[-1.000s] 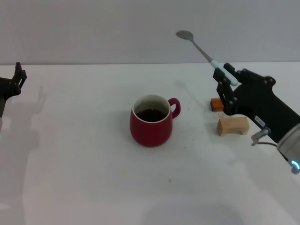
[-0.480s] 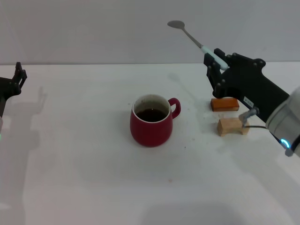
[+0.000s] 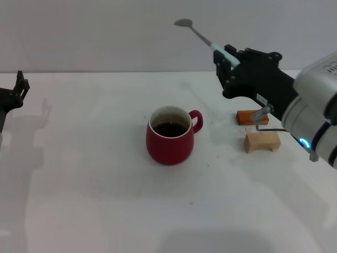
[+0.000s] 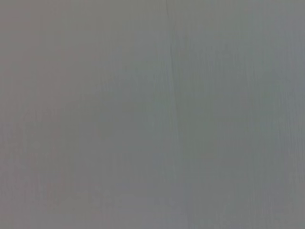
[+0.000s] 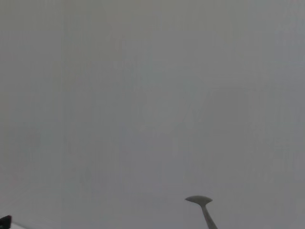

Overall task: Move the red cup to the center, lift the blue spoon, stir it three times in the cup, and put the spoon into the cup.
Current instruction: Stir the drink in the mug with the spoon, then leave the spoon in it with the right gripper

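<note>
The red cup [image 3: 169,137] stands on the white table near the middle, handle to the right, dark liquid inside. My right gripper [image 3: 226,58] is raised above and to the right of the cup, shut on the pale blue handle of the blue spoon [image 3: 199,35]. The spoon's grey bowl points up and to the left, well clear of the cup. The right wrist view shows only the spoon's bowl [image 5: 199,200] against the grey wall. My left gripper [image 3: 20,84] rests at the table's far left edge.
An orange block [image 3: 251,116] and a tan wooden block [image 3: 261,142] lie on the table to the right of the cup, under my right arm. The grey wall stands behind the table. The left wrist view shows plain grey.
My right gripper has carried the spoon up and to the left, closer over the cup's side. The tan block is now uncovered. The cup and left arm have not moved.
</note>
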